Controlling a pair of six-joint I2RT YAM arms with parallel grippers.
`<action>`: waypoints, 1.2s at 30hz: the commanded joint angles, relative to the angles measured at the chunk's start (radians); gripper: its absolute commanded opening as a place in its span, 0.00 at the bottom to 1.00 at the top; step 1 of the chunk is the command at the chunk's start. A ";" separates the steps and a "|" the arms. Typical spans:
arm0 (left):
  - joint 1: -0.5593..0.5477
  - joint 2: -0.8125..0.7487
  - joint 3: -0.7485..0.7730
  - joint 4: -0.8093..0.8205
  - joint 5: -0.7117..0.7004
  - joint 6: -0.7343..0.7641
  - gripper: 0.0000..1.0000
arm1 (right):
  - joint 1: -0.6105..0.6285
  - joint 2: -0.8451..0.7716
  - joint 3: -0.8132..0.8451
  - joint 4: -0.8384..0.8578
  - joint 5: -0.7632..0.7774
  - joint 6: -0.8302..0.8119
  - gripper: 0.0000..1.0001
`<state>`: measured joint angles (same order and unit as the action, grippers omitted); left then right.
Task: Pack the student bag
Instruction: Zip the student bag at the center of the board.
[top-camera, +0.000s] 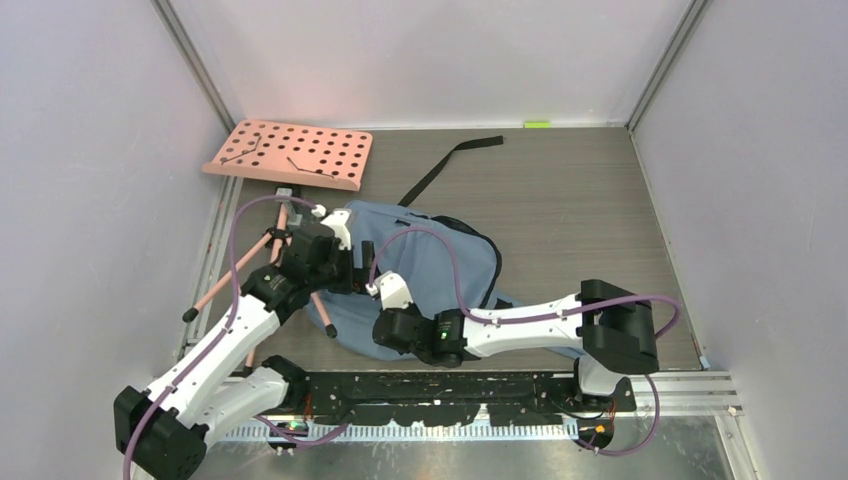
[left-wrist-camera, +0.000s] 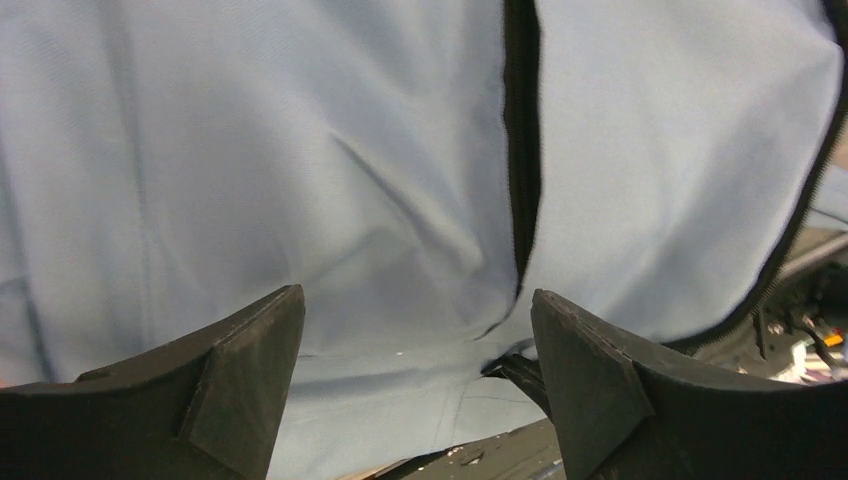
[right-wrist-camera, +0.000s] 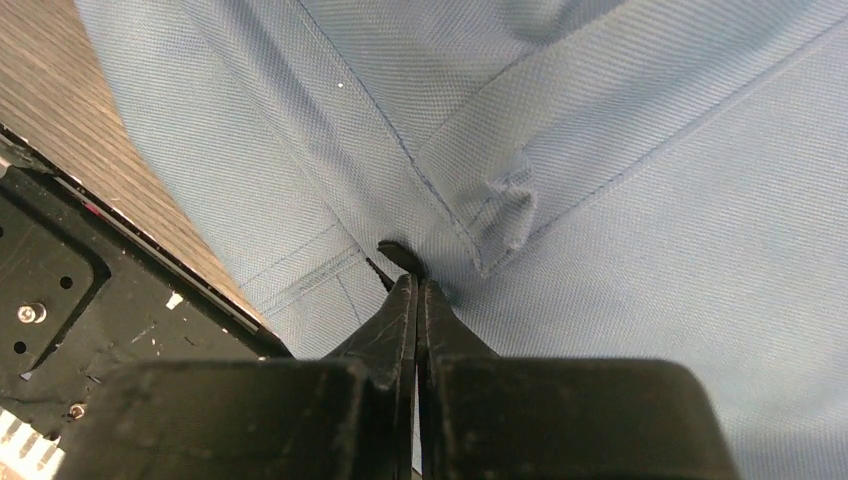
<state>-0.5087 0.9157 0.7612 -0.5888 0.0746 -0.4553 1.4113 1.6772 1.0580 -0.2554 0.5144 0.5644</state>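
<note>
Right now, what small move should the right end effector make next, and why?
Probably lift the right end effector slightly to test its hold: it is shut at a small black tab on the student bag, but a true pinch is unclear.

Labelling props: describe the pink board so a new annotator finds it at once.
Look at the far left corner of the table, beyond the blue-grey student bag. The pink board sits there, next to the left wall. Only it is a flat panel punched with rows of round holes.
</note>
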 joint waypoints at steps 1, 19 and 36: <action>-0.003 -0.036 -0.034 0.107 0.155 0.009 0.84 | 0.026 -0.096 -0.017 0.001 0.153 0.031 0.01; -0.198 0.070 -0.058 0.208 0.063 0.009 0.71 | 0.029 -0.271 -0.142 0.034 0.174 0.084 0.01; -0.212 -0.016 -0.041 0.100 -0.178 0.035 0.00 | 0.029 -0.525 -0.123 -0.341 0.351 0.217 0.01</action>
<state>-0.7254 0.9428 0.6769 -0.4332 0.0055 -0.4419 1.4403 1.2373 0.9077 -0.4530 0.7300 0.7311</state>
